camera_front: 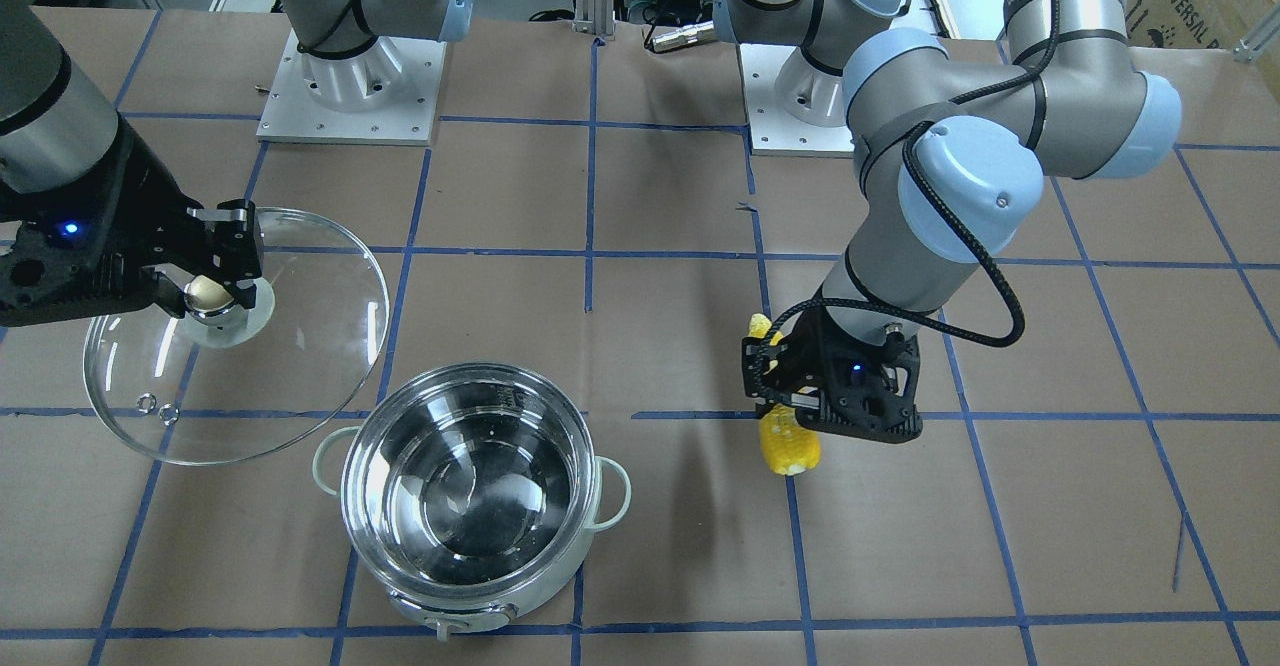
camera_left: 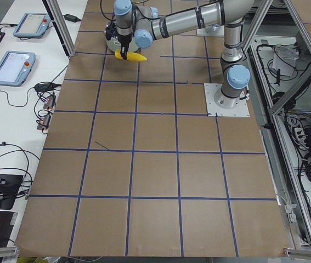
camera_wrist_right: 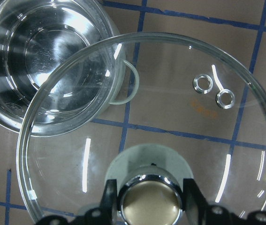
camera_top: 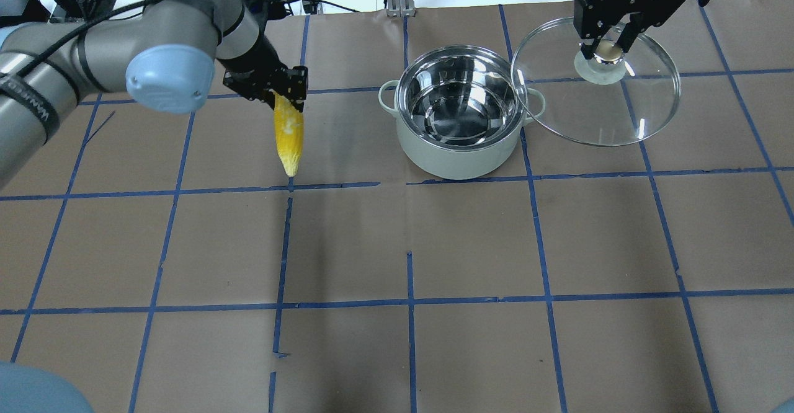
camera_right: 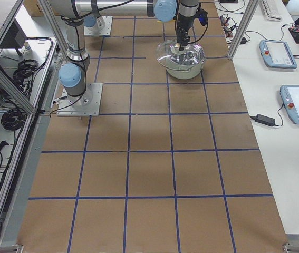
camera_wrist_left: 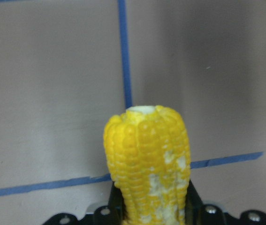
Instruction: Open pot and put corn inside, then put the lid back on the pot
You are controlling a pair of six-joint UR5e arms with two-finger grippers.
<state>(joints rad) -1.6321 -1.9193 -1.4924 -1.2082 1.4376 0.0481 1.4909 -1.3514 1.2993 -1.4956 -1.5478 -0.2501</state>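
The pot [camera_top: 459,152] stands open and empty at the table's far middle; it also shows in the front view [camera_front: 480,611]. My left gripper [camera_top: 282,93] is shut on the corn [camera_top: 288,137], a yellow cob held above the table to the pot's left, its tapered end pointing toward the robot. The corn also shows in the front view [camera_front: 788,446] and the left wrist view [camera_wrist_left: 147,159]. My right gripper [camera_top: 609,44] is shut on the knob [camera_wrist_right: 150,199] of the glass lid [camera_top: 620,109], held beside the pot on its right, its edge overlapping the pot's rim [camera_wrist_right: 11,117].
Brown paper with a blue tape grid covers the table [camera_top: 409,245]. The two arm bases [camera_front: 350,86] [camera_front: 800,96] stand at the robot's edge. Teach pendants [camera_right: 291,103] lie on a side bench off the table.
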